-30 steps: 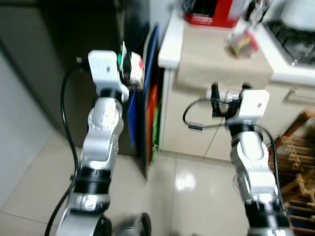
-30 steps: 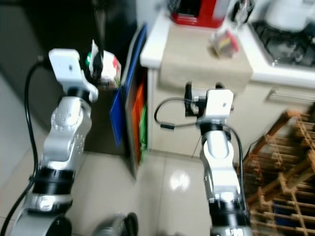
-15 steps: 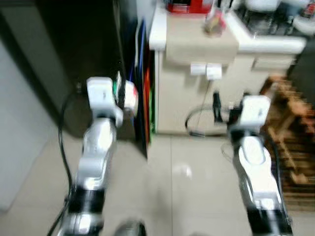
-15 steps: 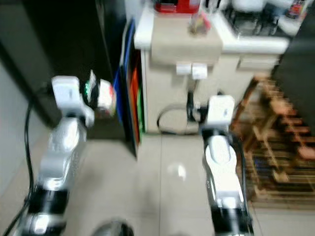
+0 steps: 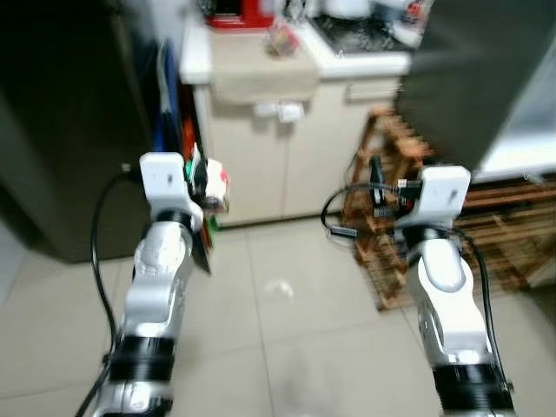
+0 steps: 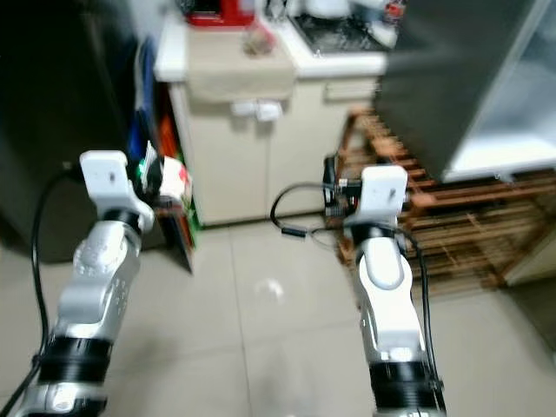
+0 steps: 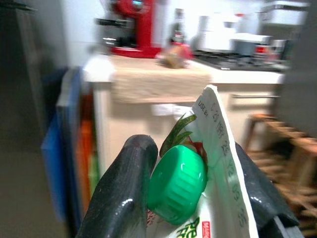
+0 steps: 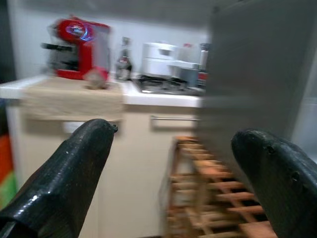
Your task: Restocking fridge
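My left gripper (image 5: pixel 207 180) is shut on a white carton (image 7: pixel 213 163) with a green screw cap (image 7: pixel 177 183) and red and green print, held upright at about table-top height; the carton (image 6: pixel 172 181) also shows in the head views. My right gripper (image 8: pixel 178 163) is open with nothing between its fingers (image 8: pixel 69 173), held level in front of a wooden rack (image 5: pixel 395 208). A grey fridge door (image 6: pixel 452 78) stands at the upper right, blurred.
A cream counter cabinet (image 5: pixel 261 148) stands ahead with a red coffee machine (image 7: pixel 132 27), a stove (image 6: pixel 334 30) and small items on top. Blue, orange and green boards (image 5: pixel 169 130) lean beside a dark appliance (image 5: pixel 61 130). Pale floor tiles (image 5: pixel 287 321) lie ahead.
The whole view has swung to the right and pulled back: the counter has shifted left and the wooden rack and grey door have come in. Both arms keep their poses, with the carton still held.
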Controlling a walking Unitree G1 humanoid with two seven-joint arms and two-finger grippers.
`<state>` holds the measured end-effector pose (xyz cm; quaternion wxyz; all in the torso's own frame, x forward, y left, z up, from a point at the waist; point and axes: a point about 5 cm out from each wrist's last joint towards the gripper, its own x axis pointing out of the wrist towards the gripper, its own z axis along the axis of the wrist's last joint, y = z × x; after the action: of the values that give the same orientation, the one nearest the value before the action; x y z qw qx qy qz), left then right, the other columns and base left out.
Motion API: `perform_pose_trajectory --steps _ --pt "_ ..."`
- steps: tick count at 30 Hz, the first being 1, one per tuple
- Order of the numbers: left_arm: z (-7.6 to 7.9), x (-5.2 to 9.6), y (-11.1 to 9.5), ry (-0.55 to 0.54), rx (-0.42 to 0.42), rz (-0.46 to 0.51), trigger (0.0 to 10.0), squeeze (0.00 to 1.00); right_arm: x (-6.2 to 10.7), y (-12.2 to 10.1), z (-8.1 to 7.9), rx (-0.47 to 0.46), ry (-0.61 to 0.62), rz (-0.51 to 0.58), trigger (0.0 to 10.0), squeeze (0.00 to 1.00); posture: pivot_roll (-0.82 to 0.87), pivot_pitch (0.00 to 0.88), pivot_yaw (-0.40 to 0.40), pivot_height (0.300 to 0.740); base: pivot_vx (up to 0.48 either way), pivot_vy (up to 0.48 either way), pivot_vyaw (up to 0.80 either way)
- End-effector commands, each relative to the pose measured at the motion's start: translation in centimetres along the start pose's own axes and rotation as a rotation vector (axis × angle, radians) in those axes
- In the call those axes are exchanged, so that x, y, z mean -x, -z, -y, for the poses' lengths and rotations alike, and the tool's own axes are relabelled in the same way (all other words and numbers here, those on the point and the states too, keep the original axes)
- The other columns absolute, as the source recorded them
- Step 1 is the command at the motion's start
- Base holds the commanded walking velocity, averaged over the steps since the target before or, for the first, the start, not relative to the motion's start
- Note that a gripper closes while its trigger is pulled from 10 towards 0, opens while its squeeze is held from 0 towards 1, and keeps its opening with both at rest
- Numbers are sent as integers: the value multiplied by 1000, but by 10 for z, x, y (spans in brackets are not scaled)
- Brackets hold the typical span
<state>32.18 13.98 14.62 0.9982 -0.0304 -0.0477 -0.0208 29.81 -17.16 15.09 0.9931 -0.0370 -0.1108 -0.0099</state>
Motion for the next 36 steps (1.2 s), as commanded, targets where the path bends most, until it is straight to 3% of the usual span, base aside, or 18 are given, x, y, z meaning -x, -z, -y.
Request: perform_pose_trajectory --steps 1,11,15,22,24,30,36 --pt "-11 -1 -3 -37 -12 16 10000 0 -3 -2 -6 -14 -23 4 10000 0 -138 0 16 740 0 -450 0" --pt "-19 1 4 -72 -5 -8 10000 0 -1 0 -6 -10 -21 -3 10000 0 -145 0 28 740 0 -449 0" --pt "-34 -1 1 -135 0 4 10000 0 -1 0 -6 -11 -15 -3 10000 0 -144 0 27 740 0 -449 0" --pt "-43 4 4 -176 -22 0 10000 0 0 1 -5 -8 -17 -5 10000 0 -140 0 26 740 36 -426 0" --pt "-53 6 7 -235 -60 -9 10000 0 1 2 -3 -10 -13 -4 10000 0 -140 0 26 740 326 -345 0" --pt "-69 11 0 -269 -104 25 10000 0 5 5 1 -4 -1 -16 10000 0 -131 0 21 740 0 0 0" --pt "-68 11 2 -249 -102 5 10000 0 5 6 9 3 20 -20 10000 0 -123 0 13 740 0 0 0"
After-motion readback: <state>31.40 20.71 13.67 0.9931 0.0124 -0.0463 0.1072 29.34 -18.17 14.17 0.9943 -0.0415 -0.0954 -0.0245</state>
